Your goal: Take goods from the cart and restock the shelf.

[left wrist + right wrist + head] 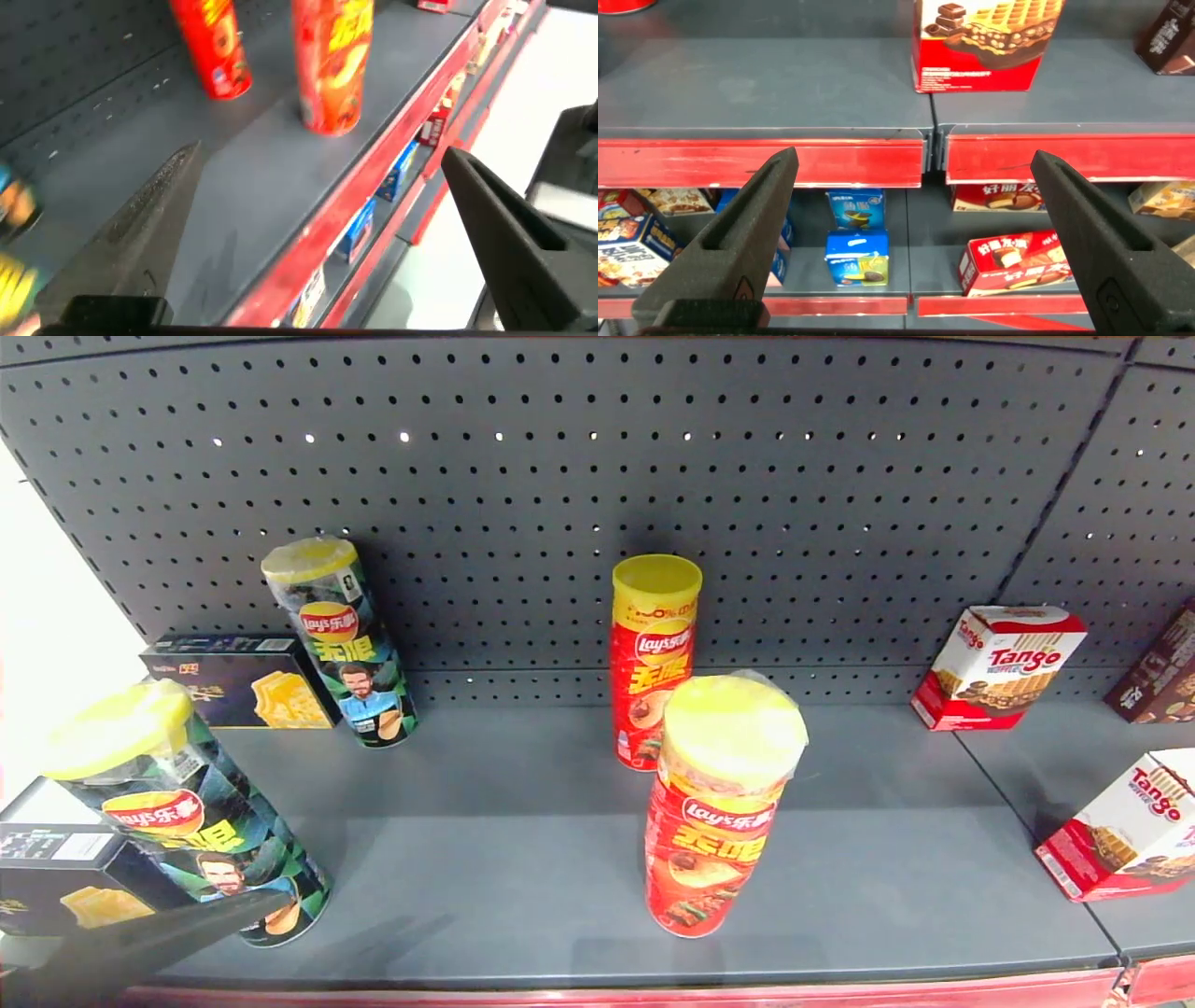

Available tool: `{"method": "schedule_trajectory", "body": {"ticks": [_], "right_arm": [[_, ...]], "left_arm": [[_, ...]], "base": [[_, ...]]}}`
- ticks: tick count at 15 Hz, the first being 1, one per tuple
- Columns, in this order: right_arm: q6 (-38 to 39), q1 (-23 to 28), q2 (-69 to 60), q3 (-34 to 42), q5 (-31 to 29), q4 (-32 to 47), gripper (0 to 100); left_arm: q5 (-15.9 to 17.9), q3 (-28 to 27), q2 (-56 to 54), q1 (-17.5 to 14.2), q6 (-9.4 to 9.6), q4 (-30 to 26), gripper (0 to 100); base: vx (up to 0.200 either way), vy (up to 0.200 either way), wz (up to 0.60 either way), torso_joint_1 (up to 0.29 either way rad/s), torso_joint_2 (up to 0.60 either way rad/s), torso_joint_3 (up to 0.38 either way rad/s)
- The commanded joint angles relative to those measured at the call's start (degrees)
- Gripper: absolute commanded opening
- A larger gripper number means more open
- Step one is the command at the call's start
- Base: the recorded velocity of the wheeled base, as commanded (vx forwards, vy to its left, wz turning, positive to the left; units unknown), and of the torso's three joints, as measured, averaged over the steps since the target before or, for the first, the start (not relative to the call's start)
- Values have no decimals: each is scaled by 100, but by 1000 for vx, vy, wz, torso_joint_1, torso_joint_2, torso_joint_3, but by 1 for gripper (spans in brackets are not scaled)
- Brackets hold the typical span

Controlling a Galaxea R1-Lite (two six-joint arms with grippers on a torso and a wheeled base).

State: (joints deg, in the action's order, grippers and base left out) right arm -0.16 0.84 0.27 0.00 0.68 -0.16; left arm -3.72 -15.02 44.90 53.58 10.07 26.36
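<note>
Brown box [1162,677] on shelf [523,859], edge-cropped

The left gripper [320,151] hangs over the grey shelf [252,187], its fingers spread wide with nothing between them. 2 red cans stand upright: the near can [332,65] by the red front edge [322,224], the far can [220,51] farther back. Blue boxes [358,231] sit on the level below.

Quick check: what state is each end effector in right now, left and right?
Left end effector: open, holding nothing.
Right end effector: open, holding nothing.
</note>
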Motion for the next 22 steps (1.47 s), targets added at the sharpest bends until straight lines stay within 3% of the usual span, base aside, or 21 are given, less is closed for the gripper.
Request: {"method": "schedule_trajectory", "body": {"ticks": [1, 2, 3, 5, 6, 7, 9, 10, 12, 15, 16, 17, 20, 22], "right_arm": [[-2, -5, 8, 0, 2, -2, 100], [-2, 4, 8, 0, 2, -2, 100], [-2, 4, 8, 0, 2, -2, 100], [-2, 4, 8, 0, 2, -2, 100], [-2, 4, 8, 0, 2, -2, 100], [-2, 4, 8, 0, 2, -2, 100], [-2, 4, 8, 0, 2, -2, 100], [-2, 4, 8, 0, 2, -2, 100], [-2, 4, 8, 0, 2, -2, 100], [-2, 4, 8, 0, 2, -2, 100], [-2, 4, 8, 0, 2, -2, 100], [-2, 4, 8, 0, 2, -2, 100], [-2, 4, 8, 0, 2, -2, 100], [-2, 4, 8, 0, 2, -2, 100]], "left_arm": [[530, 579, -1001, -752, 21, -34, 100], [934, 728, -1168, -1086, 21, -34, 100], [1857, 1133, -1660, -1974, 13, -34, 100], [2604, 1405, -2213, -3204, -14, -69, 100], [2701, 1476, -2363, -3609, -31, -69, 100], [2718, 1502, -2679, -4259, -75, -263, 100], [2718, 1502, -3189, -4716, -128, -790, 100], [2718, 1502, -3734, -4927, -128, -1370, 100], [2718, 1502, -4006, -4936, -75, -1915, 100], [2692, 1502, -3998, -4778, -67, -2091, 100], [2718, 1502, -3989, -4936, -102, -2275, 100], [2727, 1502, -4085, -5534, -137, -2275, 100], [2675, 1502, -4490, -5384, -295, -2284, 100], [2675, 1502, -4490, -5384, -304, -2284, 100]], "base": [[0, 0, 0, 0, 0, 0], [0, 0, 0, 0, 0, 0], [0, 0, 0, 0, 0, 0], [0, 0, 0, 0, 0, 0], [0, 0, 0, 0, 0, 0], [0, 0, 0, 0, 0, 0], [0, 0, 0, 0, 0, 0], [0, 0, 0, 0, 0, 0], [0, 0, 0, 0, 0, 0], [0, 0, 0, 0, 0, 0], [0, 0, 0, 0, 0, 0], [0, 0, 0, 0, 0, 0], [0, 0, 0, 0, 0, 0], [0, 0, 0, 0, 0, 0]]}}
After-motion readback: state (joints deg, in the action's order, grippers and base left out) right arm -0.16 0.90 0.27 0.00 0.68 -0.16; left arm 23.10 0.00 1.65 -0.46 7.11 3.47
